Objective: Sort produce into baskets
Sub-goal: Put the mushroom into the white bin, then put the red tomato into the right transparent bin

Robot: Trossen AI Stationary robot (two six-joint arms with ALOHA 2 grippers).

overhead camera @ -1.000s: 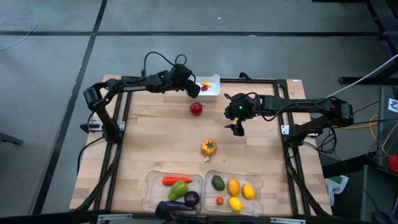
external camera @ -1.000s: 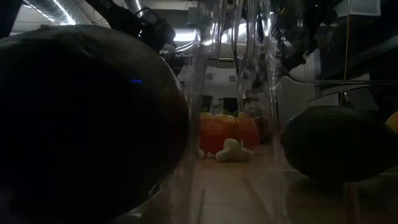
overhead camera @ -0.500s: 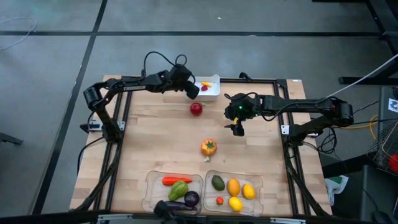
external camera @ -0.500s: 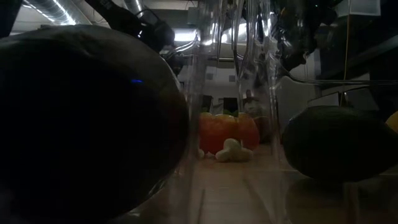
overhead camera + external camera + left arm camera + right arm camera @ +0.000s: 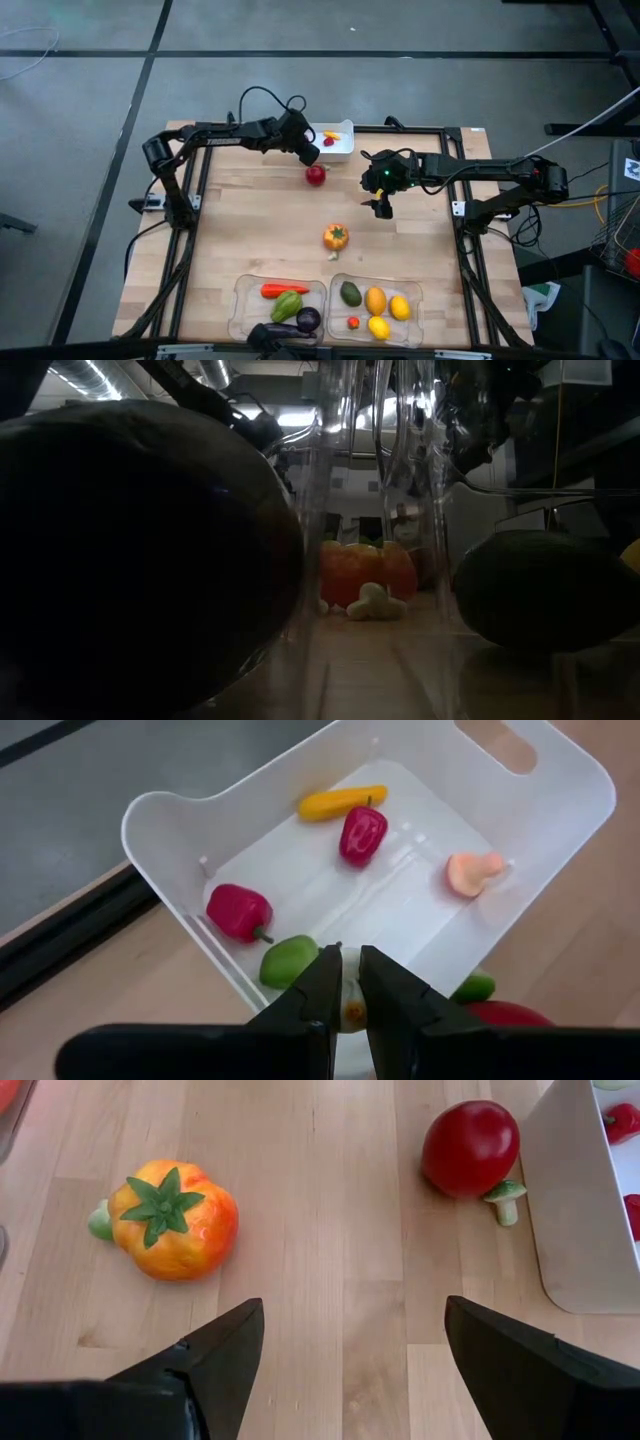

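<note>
My left gripper [image 5: 309, 151] is at the white bin's [image 5: 337, 139] near left corner, shut on a small pale piece [image 5: 349, 1004]. The bin holds a yellow pepper [image 5: 341, 801], two red peppers [image 5: 362, 833], a peach piece [image 5: 472, 873] and a green piece [image 5: 289, 961]. The red apple [image 5: 315, 175] lies on the table just near of the bin. The orange pepper [image 5: 336, 237] lies mid-table, with a small whitish piece [image 5: 372, 603] beside it. My right gripper [image 5: 382, 207] is open and empty above the table, right of the apple. My left gripper pinches the small pale piece [image 5: 349, 1010] between its two fingertips [image 5: 322, 990]. The fingers hide most of it, so I cannot tell which part they have. The piece is held over the bin's near wall.
Two clear trays stand at the near edge. The left one [image 5: 243, 300] holds a carrot, a green pepper and an eggplant. The right one [image 5: 414, 290] holds an avocado, lemons, an orange and a tiny red piece. Bare wood lies between the pepper and the trays.
My left arm has shifted slightly, and its gripper stays at the white bin's near left corner. Nothing else has moved.
</note>
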